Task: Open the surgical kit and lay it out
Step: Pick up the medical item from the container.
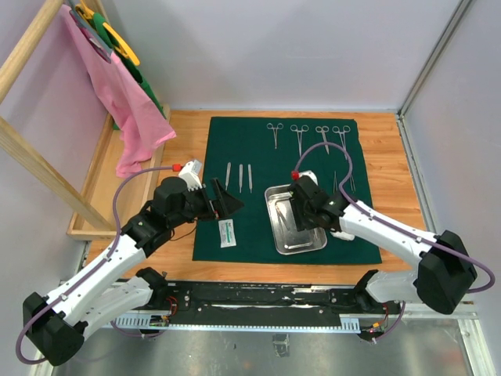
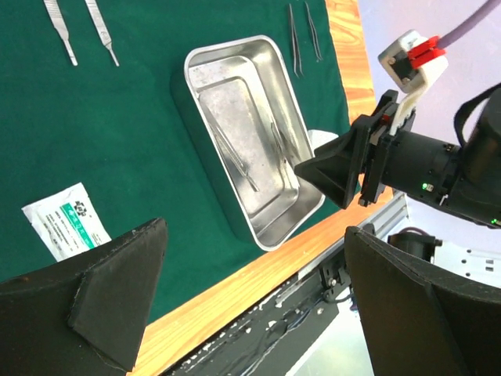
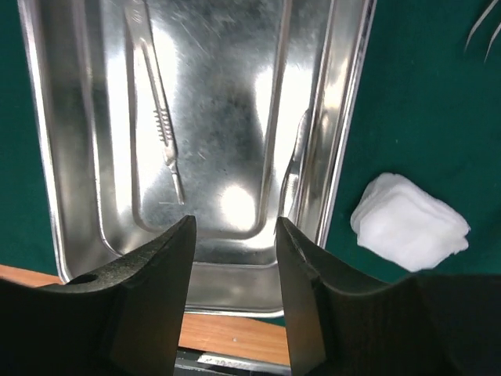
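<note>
The dark green cloth [image 1: 258,157] lies spread flat on the table. On it, the steel tray [image 1: 282,239] sits at the front right and holds two slim steel instruments [image 3: 156,117]. My right gripper [image 3: 235,235] hovers over the tray's near end, open, with nothing between its fingers. A white gauze wad [image 3: 409,219] lies on the cloth just right of the tray. Several clamps [image 1: 299,137] line the far edge, slim tools [image 1: 240,176] lie mid-cloth, and tweezers [image 1: 350,182] lie at the right. My left gripper [image 1: 228,202] is open above the white packet [image 1: 228,233].
A wooden rack [image 1: 102,180] at the left carries a pink cloth [image 1: 117,94]. Bare wooden tabletop [image 1: 383,157] borders the green cloth on the right and front. In the left wrist view the right gripper [image 2: 337,168] hangs over the tray's [image 2: 188,70] corner.
</note>
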